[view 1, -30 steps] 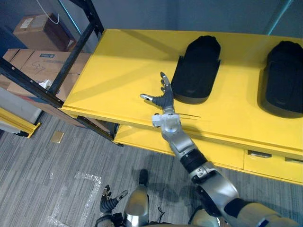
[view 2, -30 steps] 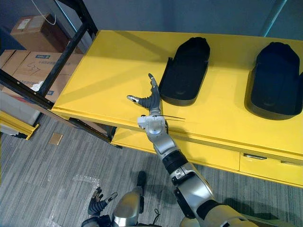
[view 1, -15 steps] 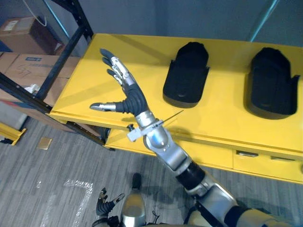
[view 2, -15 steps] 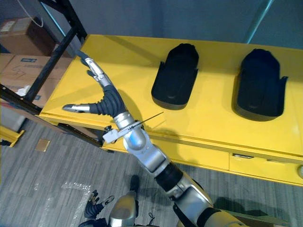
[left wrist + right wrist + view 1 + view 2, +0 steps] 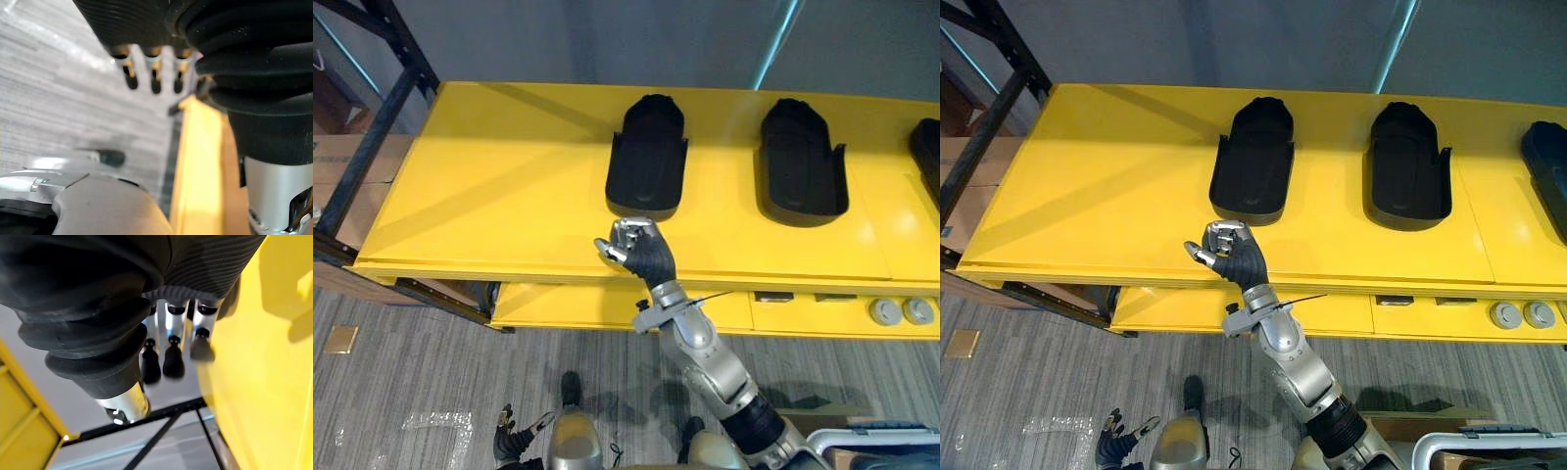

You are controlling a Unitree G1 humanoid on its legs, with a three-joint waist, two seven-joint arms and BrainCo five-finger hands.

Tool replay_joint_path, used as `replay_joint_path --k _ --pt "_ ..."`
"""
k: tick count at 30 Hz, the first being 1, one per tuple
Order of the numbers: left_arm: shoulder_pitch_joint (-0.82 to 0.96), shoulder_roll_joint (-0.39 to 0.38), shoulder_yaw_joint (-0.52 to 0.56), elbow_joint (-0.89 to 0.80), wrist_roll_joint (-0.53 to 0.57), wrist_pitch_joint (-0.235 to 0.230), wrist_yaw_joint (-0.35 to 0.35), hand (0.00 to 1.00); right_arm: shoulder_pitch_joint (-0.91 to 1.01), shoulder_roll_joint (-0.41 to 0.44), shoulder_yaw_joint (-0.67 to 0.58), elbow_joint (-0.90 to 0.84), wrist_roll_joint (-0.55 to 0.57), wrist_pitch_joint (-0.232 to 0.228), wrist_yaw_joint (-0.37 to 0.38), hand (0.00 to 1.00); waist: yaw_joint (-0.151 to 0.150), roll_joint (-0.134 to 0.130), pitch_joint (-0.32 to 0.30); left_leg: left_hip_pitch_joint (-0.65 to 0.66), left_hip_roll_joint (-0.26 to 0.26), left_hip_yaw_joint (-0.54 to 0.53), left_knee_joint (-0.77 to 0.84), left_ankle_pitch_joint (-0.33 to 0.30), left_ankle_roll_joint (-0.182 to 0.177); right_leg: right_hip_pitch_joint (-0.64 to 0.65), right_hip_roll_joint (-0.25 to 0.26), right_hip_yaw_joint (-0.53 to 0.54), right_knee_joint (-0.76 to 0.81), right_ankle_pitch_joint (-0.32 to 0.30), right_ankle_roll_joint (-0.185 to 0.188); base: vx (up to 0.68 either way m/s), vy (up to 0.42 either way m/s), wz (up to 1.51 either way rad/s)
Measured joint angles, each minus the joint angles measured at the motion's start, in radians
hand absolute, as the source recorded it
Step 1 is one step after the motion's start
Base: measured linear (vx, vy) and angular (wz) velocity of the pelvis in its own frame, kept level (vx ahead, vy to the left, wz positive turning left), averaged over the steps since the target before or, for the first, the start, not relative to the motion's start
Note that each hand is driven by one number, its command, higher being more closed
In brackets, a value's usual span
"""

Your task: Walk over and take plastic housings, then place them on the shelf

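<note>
Left eye view: the right hand (image 5: 641, 253) is seen curled into an empty fist above the yellow table's (image 5: 489, 196) front edge. Plastic housings (image 5: 646, 155) are laid on the table beyond it. The left hand (image 5: 514, 443) is hung low, seemingly relaxed.

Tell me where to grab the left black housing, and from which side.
Take the housing by its wide near end, coming from the table's front edge: that end lies closest to the right hand, and its raised side walls probably offer a hold.
</note>
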Motion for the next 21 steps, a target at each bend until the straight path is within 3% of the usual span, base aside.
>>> replay_joint_path --k 5,10,13,21 --pt "0.000 -0.001 -0.006 0.003 -0.031 0.000 0.021 0.00 -0.064 0.025 -0.052 0.186 -0.051 -0.057 -0.078 1.00 0.004 0.001 0.000 -0.012 -0.003 -0.018 0.000 0.003 0.002 0.000 -0.001 -0.015 0.002 0.000 0.000 -0.02 -0.010 0.08" --pt "-0.001 -0.004 -0.006 0.019 -0.037 0.000 0.020 0.00 -0.133 0.041 -0.117 0.322 -0.093 -0.084 -0.121 1.00 0.008 0.005 0.002 -0.015 -0.013 -0.029 0.000 0.006 0.005 0.003 -0.009 -0.027 0.007 -0.001 0.001 -0.01 -0.001 0.07" --pt "-0.003 -0.004 -0.006 0.025 -0.037 0.000 0.019 0.00 -0.169 0.049 -0.138 0.365 -0.121 -0.087 -0.138 1.00 0.009 0.007 0.004 -0.015 -0.016 -0.033 0.000 0.006 0.008 0.003 -0.012 -0.029 0.014 -0.004 0.003 -0.01 -0.003 0.03" --pt "-0.011 -0.021 -0.006 0.025 -0.037 0.006 -0.004 0.00 -0.220 0.060 -0.193 0.483 -0.201 -0.089 -0.220 1.00 0.014 0.049 0.027 -0.014 -0.040 -0.070 0.000 0.009 0.016 -0.002 -0.045 -0.059 0.084 -0.055 0.011 -0.01 -0.005 0.14"
